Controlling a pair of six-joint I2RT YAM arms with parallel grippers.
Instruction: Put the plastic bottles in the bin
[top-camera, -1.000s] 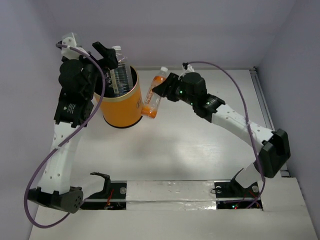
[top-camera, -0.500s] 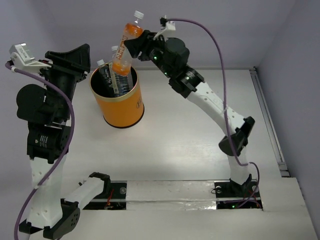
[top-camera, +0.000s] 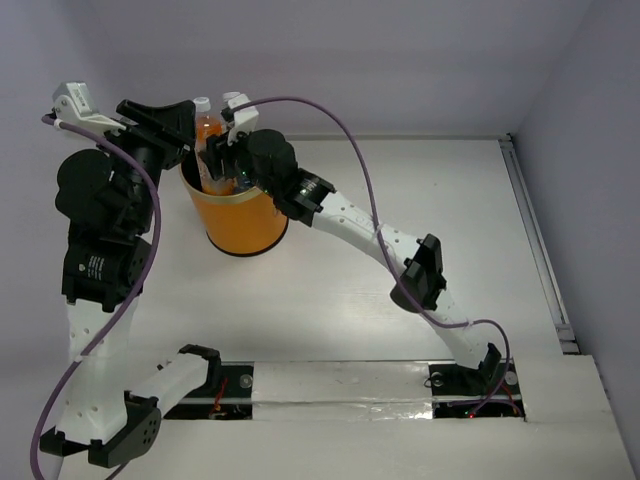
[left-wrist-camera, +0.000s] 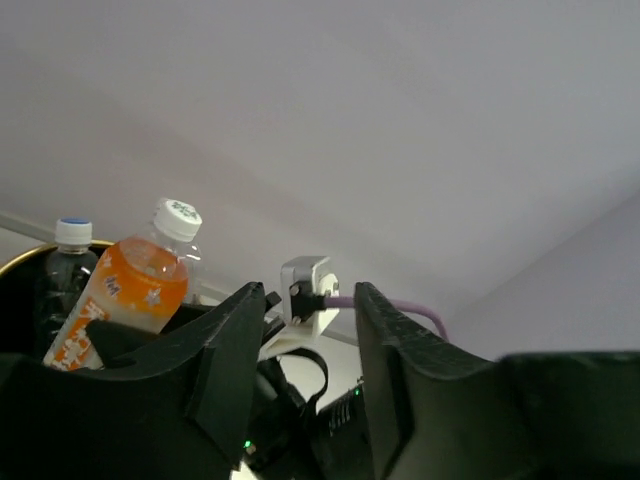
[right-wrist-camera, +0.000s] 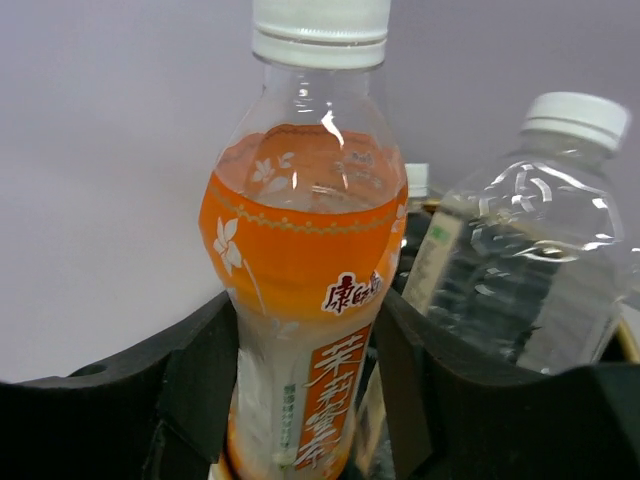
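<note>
White table (top-camera: 400, 260), evenly lit, closed in by pale lilac walls (top-camera: 400, 60) at the rear and on both sides. Metal rail (top-camera: 533, 230) along the right table edge.

Bin (top-camera: 245, 215) upright at the far left of the surface, near the rear wall. Open tabletop to its right and toward the arm bases.

Right gripper (top-camera: 218, 160) over the bin mouth, clamped on the orange bottle (right-wrist-camera: 300, 260); bottle upright, white cap up, lower end visible below the fingers.

Left gripper (left-wrist-camera: 308, 305) raised just beside the bin's left rim, fingers partly spread, gripping nothing.

Orange bottle label: white flower prints, a red-and-white logo, a vertical row of white Chinese characters.

Clear bottle (right-wrist-camera: 530, 270) in the bin just beside it, white cap, label print too small to read. Dark bottle (left-wrist-camera: 62, 270) with pale cap also standing in the bin.
</note>
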